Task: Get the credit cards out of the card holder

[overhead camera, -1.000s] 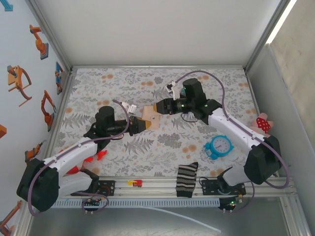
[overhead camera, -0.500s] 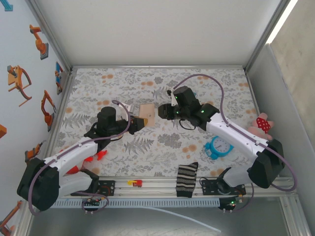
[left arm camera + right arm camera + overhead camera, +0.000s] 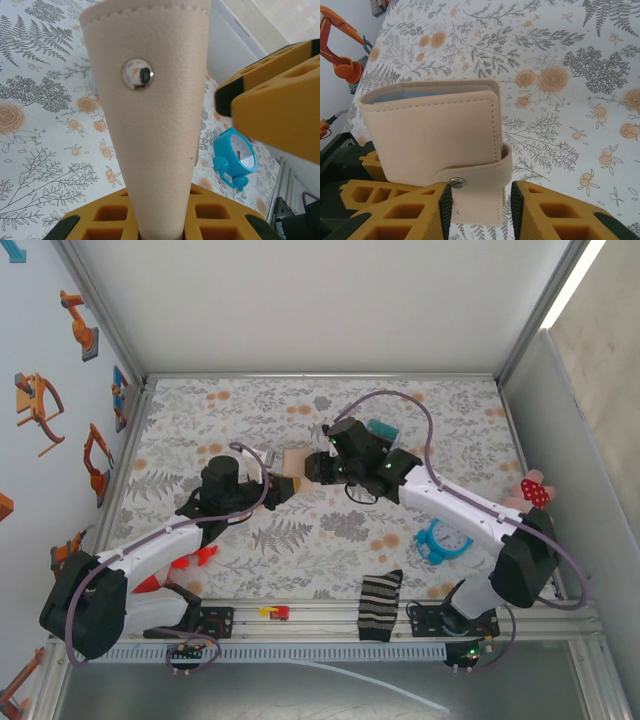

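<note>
Firmly clenched, the left claw (image 3: 283,489) holds the closed holder (image 3: 430,130) above the bench (image 3: 200,420). The right claw (image 3: 480,200) flanks its snap strap (image 3: 485,172); whether it grips, cannot tell.

Table (image 3: 190,415) w/ grey floral cloth: blue alarm clock (image 3: 445,538) R side, striped sock (image 3: 380,604) at near edge, polka-dot plush (image 3: 533,492) at R edge, orange-red obj (image 3: 200,558) near L, teal block (image 3: 381,428) mid-back.
</note>
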Robot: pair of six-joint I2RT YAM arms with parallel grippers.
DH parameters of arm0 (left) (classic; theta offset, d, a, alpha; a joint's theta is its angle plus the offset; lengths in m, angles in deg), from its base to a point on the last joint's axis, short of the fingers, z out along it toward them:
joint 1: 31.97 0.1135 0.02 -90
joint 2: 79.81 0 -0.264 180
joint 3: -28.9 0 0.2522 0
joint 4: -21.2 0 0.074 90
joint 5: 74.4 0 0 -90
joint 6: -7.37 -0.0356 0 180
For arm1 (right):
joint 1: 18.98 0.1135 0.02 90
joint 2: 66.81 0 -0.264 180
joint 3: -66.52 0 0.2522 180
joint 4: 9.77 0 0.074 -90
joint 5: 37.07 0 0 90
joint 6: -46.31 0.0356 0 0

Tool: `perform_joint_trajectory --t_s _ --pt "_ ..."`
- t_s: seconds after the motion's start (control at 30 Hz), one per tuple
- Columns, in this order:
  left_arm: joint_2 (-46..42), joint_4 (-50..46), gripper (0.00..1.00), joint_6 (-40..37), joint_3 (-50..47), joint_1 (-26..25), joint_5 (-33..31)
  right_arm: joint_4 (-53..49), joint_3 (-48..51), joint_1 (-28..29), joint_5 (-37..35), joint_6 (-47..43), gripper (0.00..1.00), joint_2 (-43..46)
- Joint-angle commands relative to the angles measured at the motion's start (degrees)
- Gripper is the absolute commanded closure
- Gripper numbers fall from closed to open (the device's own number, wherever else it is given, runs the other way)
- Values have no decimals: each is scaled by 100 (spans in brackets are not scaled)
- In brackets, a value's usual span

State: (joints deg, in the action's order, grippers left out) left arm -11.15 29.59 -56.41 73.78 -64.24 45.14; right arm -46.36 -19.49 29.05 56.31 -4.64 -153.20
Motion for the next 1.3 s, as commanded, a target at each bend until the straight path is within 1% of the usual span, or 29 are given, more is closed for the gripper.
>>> perform_joint_trajectory --t_s 0.0,0.3,0.5,0.7,1.27 --pt "41 314 100 0 206 -25 12 184 -301 100 22 127 64 -112" --pt "140 490 100 64 237 -25 26 126 -504 154 11 121 61 -416" --pt "184 562 100 108 251 -25 44 -54 -624 154 -126 76 59 -569" --pt "179 573 100 135 246 -25 35 -96 -667 152 -118 81 59 -684" --pt "155 756 100 275 232 -25 -106 -424 -681 154 -433 66 59 -699"
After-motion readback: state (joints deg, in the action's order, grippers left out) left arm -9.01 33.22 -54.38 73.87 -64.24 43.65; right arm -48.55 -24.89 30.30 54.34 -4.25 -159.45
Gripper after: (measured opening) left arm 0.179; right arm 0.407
